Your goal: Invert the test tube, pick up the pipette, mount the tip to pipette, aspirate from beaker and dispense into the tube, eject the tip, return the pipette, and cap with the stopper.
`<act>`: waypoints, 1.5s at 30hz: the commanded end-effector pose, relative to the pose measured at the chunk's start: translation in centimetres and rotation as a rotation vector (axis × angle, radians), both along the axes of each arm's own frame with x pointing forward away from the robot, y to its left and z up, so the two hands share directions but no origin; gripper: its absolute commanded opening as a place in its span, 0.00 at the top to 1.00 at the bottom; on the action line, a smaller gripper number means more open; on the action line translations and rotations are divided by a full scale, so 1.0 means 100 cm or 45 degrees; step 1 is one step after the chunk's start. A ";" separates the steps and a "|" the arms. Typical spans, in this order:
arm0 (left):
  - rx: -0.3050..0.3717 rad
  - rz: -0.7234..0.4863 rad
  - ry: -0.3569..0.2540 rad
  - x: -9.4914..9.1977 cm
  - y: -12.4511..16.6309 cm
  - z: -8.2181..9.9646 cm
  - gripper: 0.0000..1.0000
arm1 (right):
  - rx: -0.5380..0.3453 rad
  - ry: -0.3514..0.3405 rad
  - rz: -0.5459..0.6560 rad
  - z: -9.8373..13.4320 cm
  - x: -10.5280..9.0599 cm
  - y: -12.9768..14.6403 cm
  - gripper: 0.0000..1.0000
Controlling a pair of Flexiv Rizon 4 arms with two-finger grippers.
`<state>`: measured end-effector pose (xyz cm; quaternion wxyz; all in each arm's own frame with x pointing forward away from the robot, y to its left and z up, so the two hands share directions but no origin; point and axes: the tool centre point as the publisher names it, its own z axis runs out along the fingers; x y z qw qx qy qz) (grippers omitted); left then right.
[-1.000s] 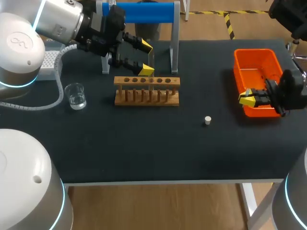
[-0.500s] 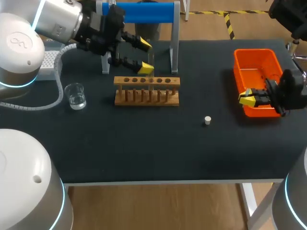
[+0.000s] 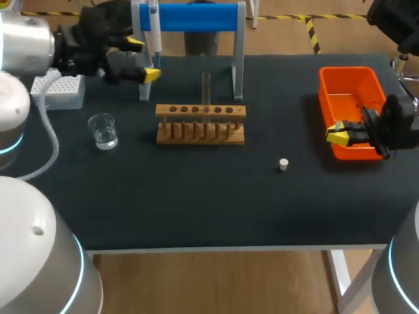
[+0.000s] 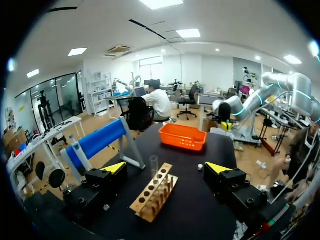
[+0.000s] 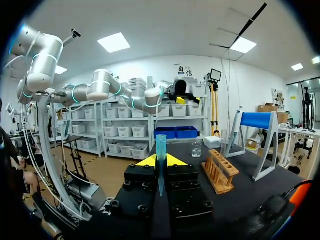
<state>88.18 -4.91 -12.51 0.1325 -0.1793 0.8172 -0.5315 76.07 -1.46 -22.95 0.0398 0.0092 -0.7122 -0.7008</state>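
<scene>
Tube [image 3: 206,88] stands upright in the rack [image 3: 200,123], open end up, well apart from both grippers. The left gripper [image 3: 144,59] is by the blue stand [image 3: 196,16] with its jaws wide apart and nothing between them. The pipette [image 3: 154,29] hangs on the stand just ahead of its fingertips, not touched. From the left wrist, the tube [image 4: 154,167] and rack [image 4: 152,195] lie ahead of that gripper [image 4: 166,168], in line with the gap between its fingers, and the stopper [image 4: 200,167] lies farther on. The beaker [image 3: 103,131] sits below and beside it. The right gripper [image 3: 337,135] is at the orange bin's [image 3: 347,78] near corner. Its jaws [image 5: 161,161] are clamped on a blue tip [image 5: 161,147], held upright, point down. The stopper [image 3: 283,164] lies on the table between the rack and that gripper.
</scene>
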 end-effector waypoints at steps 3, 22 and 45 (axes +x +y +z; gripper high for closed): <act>-0.073 0.126 -0.062 0.013 0.019 -0.008 0.00 | 0.000 -0.001 0.002 0.000 0.000 -0.001 1.00; -0.108 0.715 -0.070 0.068 0.025 -0.016 0.00 | 0.000 -0.001 0.002 0.000 0.000 -0.001 1.00; -0.010 1.236 -0.090 0.123 0.005 -0.031 0.00 | 0.000 -0.001 0.002 0.000 0.000 -0.001 1.00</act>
